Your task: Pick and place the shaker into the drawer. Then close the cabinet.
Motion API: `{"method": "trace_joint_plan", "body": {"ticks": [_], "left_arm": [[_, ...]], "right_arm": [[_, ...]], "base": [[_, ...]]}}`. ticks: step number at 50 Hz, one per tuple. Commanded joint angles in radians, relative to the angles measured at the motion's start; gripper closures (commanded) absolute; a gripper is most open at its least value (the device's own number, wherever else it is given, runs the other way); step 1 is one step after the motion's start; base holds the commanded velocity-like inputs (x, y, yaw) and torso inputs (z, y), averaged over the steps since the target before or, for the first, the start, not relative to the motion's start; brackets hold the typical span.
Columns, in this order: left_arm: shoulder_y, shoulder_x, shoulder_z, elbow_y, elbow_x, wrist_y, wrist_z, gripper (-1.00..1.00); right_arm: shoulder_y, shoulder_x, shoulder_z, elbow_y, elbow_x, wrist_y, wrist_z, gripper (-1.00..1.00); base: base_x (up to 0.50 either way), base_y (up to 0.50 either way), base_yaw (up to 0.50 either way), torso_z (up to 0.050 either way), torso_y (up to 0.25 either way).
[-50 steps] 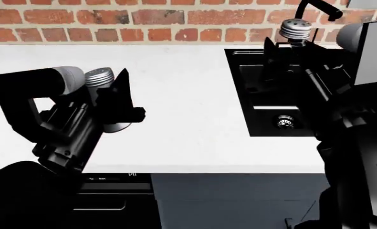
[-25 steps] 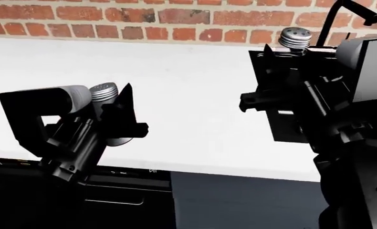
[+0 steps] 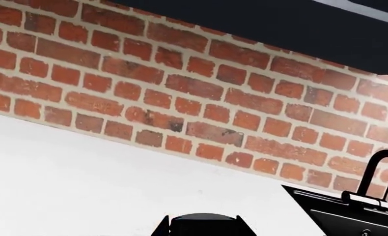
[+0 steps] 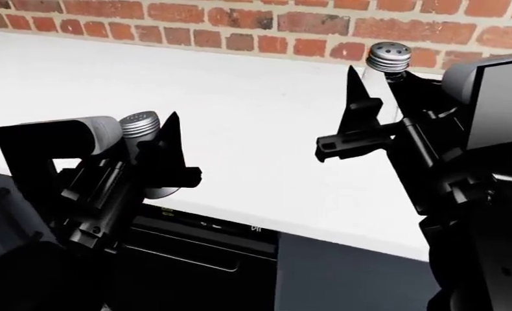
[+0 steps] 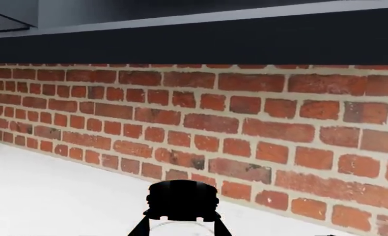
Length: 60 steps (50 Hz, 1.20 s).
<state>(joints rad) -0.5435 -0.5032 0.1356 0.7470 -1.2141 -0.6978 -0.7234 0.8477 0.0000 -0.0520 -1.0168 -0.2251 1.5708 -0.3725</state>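
One white tabletop (image 4: 265, 123) runs below one brick wall (image 4: 238, 19), with a black appliance (image 4: 196, 259) under its front edge, its panel marks too small to read. Two shakers show: the left end effector (image 4: 157, 152) grips one shaker (image 4: 141, 126), the right end effector (image 4: 372, 97) grips another shaker (image 4: 387, 61), both above the tabletop.

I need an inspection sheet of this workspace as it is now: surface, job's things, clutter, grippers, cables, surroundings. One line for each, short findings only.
Surface: white countertop, bare where it shows.
Job's things: left shaker with metal cap in the left gripper; right shaker in the right gripper; drawer not in view; grey cabinet front below the counter edge.
Clutter: nothing seen.
Grippers: each shut on a shaker, both raised above the counter.
Cables: nothing seen.
Surroundings: brick wall behind the counter; black sink with faucet in the left wrist view; black appliance under the counter.
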Motion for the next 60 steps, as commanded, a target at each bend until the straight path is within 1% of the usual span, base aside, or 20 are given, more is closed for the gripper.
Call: {"method": "trace_joint_plan", "body": {"ticks": [1,15,25,28,30,32,35,37,39,42,45,60], "left_arm": [[-0.008,-0.003,0.0,0.004,-0.011,0.006,-0.009,1.0],[-0.003,-0.004,0.002,0.007,-0.01,0.016,-0.004,1.0],[0.003,-0.007,0.002,0.011,-0.01,0.021,-0.004,1.0],[0.003,-0.008,0.005,0.01,-0.01,0.021,-0.002,1.0],[0.005,-0.008,0.005,0.01,-0.009,0.022,-0.001,1.0],[0.007,-0.009,0.005,0.009,-0.009,0.023,-0.001,1.0],[0.006,-0.01,0.004,0.011,-0.012,0.023,-0.003,1.0],[0.005,-0.011,0.004,0.011,-0.014,0.024,-0.005,1.0],[0.004,-0.011,0.003,0.011,-0.015,0.024,-0.006,1.0],[0.001,-0.012,0.002,0.013,-0.02,0.025,-0.011,1.0],[-0.001,-0.013,0.0,0.014,-0.023,0.026,-0.013,1.0],[-0.012,-0.024,-0.002,0.022,-0.041,0.023,-0.028,1.0]], "right_arm": [[-0.005,0.001,0.002,-0.004,0.022,0.0,0.01,1.0],[-0.008,0.001,0.024,-0.003,0.074,0.0,0.038,1.0],[-0.019,0.001,0.061,-0.016,0.152,0.0,0.082,1.0],[-0.007,0.002,0.114,-0.029,0.274,0.0,0.143,1.0],[-0.002,0.02,0.15,-0.03,0.397,0.0,0.222,1.0],[0.0,0.057,0.215,-0.023,0.62,0.0,0.37,1.0],[0.03,0.13,0.306,0.018,1.02,-0.001,0.66,1.0],[0.048,0.159,0.329,0.041,1.17,-0.002,0.782,1.0],[0.06,0.169,0.346,0.062,1.262,-0.004,0.858,1.0],[0.073,0.186,0.347,0.084,1.35,-0.008,0.937,1.0],[0.077,0.199,0.342,0.1,1.4,-0.014,0.985,1.0],[0.103,0.226,0.296,0.142,1.507,-0.046,1.085,1.0]], "base": [[0.0,0.0,0.5,0.0,0.0],[0.0,0.0,0.5,0.0,0.0],[0.0,0.0,0.5,0.0,0.0],[-0.05,0.11,0.17,0.0,0.0],[0.0,0.0,0.0,0.0,0.0],[0.0,0.0,0.0,0.005,0.0],[0.0,0.0,0.0,0.0,0.0],[-0.1,0.23,0.0,0.0,0.005],[-0.2,0.46,0.0,0.0,0.0],[-0.2,0.46,0.0,0.0,0.0],[-0.2,0.46,0.0,0.0,0.0],[-0.2,0.46,0.0,0.0,0.0]]}}
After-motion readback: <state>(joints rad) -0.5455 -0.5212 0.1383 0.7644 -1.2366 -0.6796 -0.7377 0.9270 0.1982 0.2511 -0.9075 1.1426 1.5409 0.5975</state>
